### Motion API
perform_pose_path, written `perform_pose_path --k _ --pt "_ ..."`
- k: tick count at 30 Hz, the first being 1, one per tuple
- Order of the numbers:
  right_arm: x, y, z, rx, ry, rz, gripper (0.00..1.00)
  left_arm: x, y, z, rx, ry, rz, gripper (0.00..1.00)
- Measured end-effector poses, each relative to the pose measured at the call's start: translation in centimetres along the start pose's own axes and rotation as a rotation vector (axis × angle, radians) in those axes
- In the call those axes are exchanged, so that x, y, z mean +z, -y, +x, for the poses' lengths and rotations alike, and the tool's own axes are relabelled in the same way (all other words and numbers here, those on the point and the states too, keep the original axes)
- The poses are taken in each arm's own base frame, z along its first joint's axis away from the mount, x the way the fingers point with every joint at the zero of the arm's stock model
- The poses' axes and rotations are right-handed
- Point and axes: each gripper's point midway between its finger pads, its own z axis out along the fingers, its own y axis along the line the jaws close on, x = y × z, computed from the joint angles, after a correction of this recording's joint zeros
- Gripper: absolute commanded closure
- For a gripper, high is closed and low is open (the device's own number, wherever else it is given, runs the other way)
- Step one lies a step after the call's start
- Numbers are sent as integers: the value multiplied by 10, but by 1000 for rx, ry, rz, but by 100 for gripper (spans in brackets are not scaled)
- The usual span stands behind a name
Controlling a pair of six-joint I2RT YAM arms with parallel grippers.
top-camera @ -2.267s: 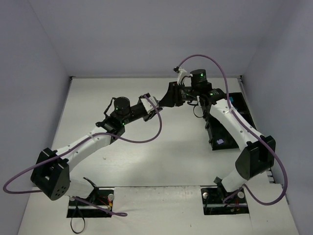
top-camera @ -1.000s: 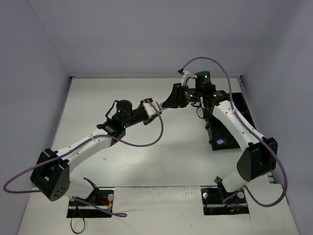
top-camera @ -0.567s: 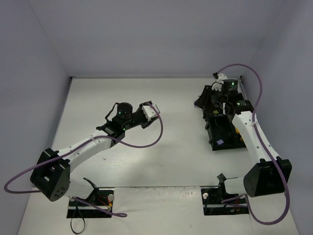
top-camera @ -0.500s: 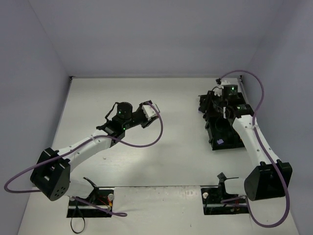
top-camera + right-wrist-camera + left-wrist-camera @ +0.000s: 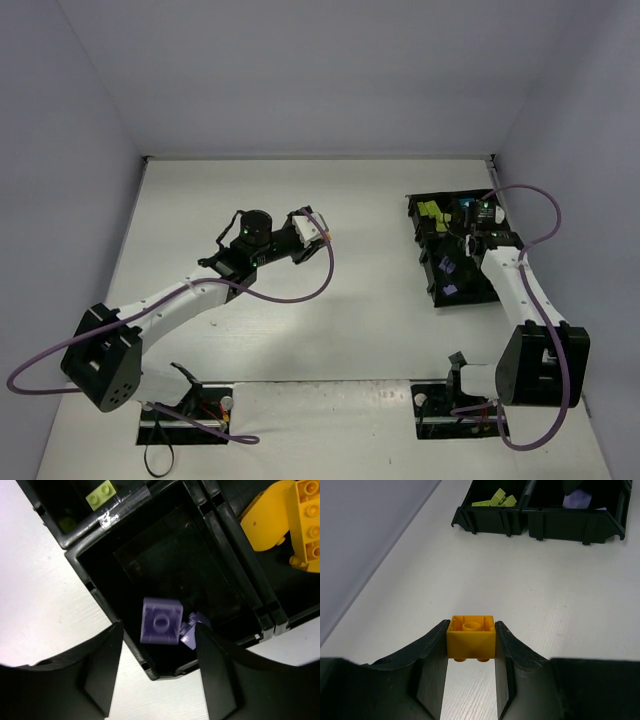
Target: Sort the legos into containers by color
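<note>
My left gripper (image 5: 470, 652) is shut on an orange lego (image 5: 470, 637), held above the white table; in the top view that gripper (image 5: 318, 238) hangs left of centre. The black containers (image 5: 436, 298) stand at the right, with lime legos (image 5: 432, 210) in a far compartment and lavender legos (image 5: 449, 290) in a nearer one. My right gripper (image 5: 159, 630) stands open above a compartment (image 5: 125, 582). Between its fingers shows a lavender lego (image 5: 160, 621) that touches neither finger, next to another lavender piece (image 5: 192, 631). Orange legos (image 5: 307, 522) fill the neighbouring compartment.
The containers' near wall (image 5: 570, 527) shows far ahead in the left wrist view, with lime bricks (image 5: 495, 500) behind it. A lime brick (image 5: 103, 493) lies in the compartment beyond the lavender one. Purple cables loop beside both arms.
My right arm swung away from the left gripper at the table's middle to above the containers, and its jaws have opened off the lavender lego. The left gripper stayed shut and barely moved.
</note>
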Motion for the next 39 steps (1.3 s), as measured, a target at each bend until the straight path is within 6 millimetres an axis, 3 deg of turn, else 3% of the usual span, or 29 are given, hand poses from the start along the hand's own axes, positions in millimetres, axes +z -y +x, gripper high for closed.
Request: perform_pose_path --k 2,7,13,18,22,25,31,39 --pt "5 1 3 -1 -18 7 28 0 1 -2 -2 6 4 100" --pt "-4 -14 -12 -12 5 -55 23 -1 4 -7 -4 23 16 100" --pt "-55 -73 -52 -69 113 -355 25 -1 5 -13 1 44 25 100" --pt "-108 -137 -62 -186 160 -659 25 0 4 -24 10 69 36 100" --pt "-142 -191 -39 -315 133 -848 26 1 4 -40 25 101 42 100" --pt "-156 -219 -17 -381 86 -949 26 3 6 -50 36 125 50 100" --pt "-162 -252 3 -428 34 -1025 28 5 11 -55 37 139 59 100" --pt "-167 -272 26 -479 -4 -1075 36 7 11 -59 28 149 58 100"
